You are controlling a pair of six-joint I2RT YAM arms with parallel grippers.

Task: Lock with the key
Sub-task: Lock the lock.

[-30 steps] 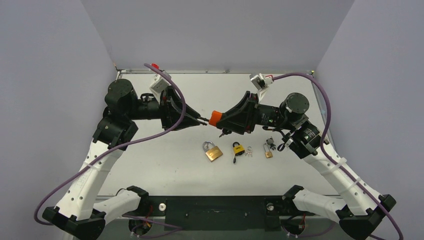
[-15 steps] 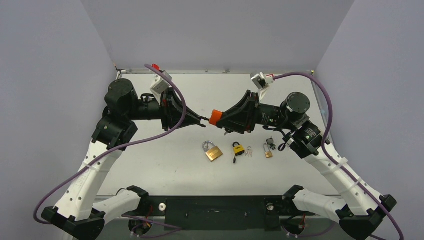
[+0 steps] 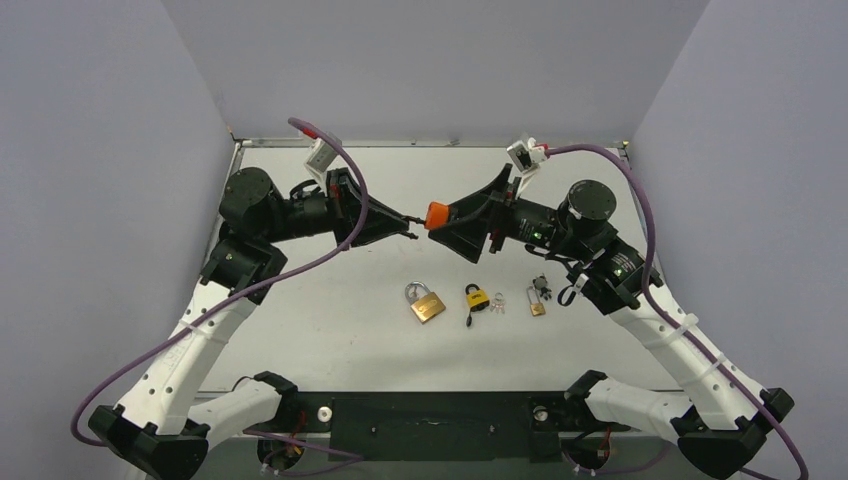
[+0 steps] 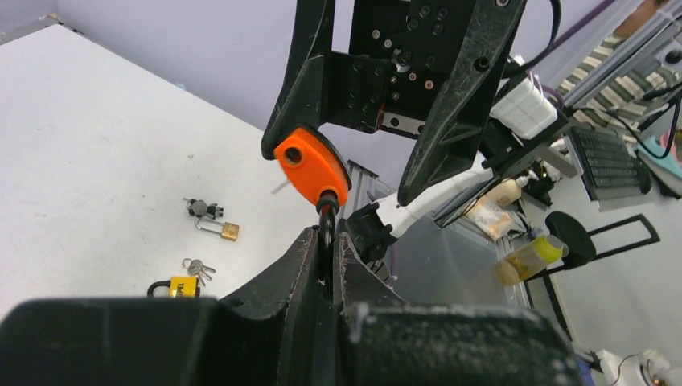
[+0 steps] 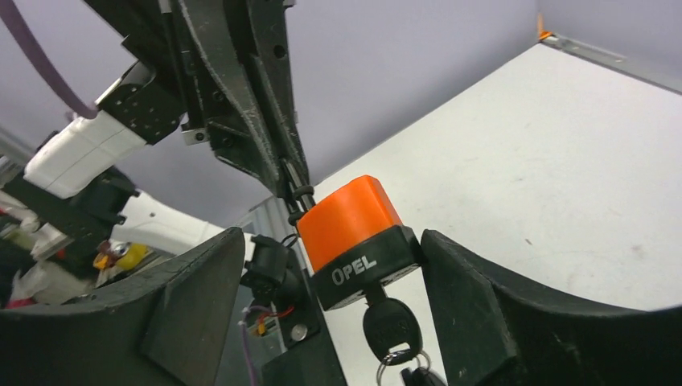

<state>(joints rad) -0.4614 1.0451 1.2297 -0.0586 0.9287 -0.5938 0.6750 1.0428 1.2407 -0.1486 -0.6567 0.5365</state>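
Note:
An orange padlock (image 3: 437, 214) with a black base marked OPEL (image 5: 366, 273) hangs in the air between both arms, above the table's middle. My left gripper (image 4: 328, 241) is shut on its black shackle (image 4: 327, 219). A black-headed key (image 5: 392, 326) sticks in the lock's base, with a ring of further keys hanging below it. My right gripper (image 5: 330, 245) stands open around the lock body. Its right finger (image 5: 458, 297) lies against the black base and its left finger (image 5: 193, 297) is well apart from it.
On the table (image 3: 330, 330) below lie a brass padlock (image 3: 427, 303), a yellow padlock (image 3: 477, 297) with keys, and a small brass padlock (image 3: 537, 305) with a key bunch. Grey walls stand at the back and both sides.
My left gripper closed on the shackle. My right gripper has just opened and let go of the lock body. Both grippers and the lock moved slightly toward the back.

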